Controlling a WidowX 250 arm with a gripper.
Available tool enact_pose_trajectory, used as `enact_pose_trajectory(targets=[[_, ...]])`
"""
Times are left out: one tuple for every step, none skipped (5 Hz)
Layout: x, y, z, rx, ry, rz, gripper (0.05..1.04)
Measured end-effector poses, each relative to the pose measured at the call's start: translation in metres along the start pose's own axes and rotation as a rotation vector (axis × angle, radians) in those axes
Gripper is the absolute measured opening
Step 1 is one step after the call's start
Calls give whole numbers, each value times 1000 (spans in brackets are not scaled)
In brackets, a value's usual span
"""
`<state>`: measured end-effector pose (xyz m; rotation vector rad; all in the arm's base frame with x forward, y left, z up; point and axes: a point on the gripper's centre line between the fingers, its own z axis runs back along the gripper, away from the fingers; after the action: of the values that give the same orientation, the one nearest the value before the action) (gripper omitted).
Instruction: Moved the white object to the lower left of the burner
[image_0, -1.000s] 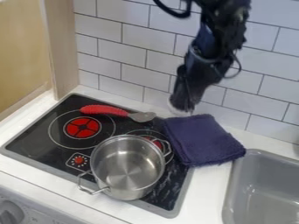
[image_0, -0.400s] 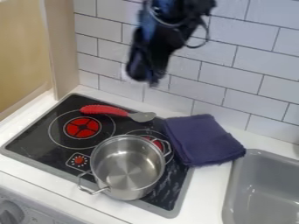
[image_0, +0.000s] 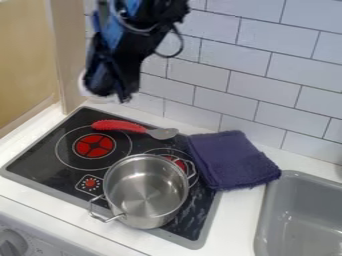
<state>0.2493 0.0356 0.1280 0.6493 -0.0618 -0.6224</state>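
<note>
While the black two-finger gripper (image_0: 109, 94) is clasping the rounded white object (image_0: 84, 86) above the back-left corner of the black glass cooktop (image_0: 40, 156), placement is demanding slow lowering.

A hand could pass down over the left of the stove (image_0: 47, 161) to the left burner (image_0: 94, 145), between wooden panel (image_0: 71, 57) and pot (image_0: 146, 192). The pot's walls and handles obstruct the near right; a red-handled utensil (image_0: 119, 125) bars the far side, before the tiled wall (image_0: 197, 76). The folded cloth (image_0: 232, 159) lies low.
</note>
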Motion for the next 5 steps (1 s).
enact_pose_trajectory(targets=[[-9,4,-9,-21,42,80,181],[-10,-5,-23,-61,97,78,181],[-15,-14,-39,-123,165,119,181],[-19,-20,-48,-159,203,169,181],[-30,-21,-59,-191,252,216,181]])
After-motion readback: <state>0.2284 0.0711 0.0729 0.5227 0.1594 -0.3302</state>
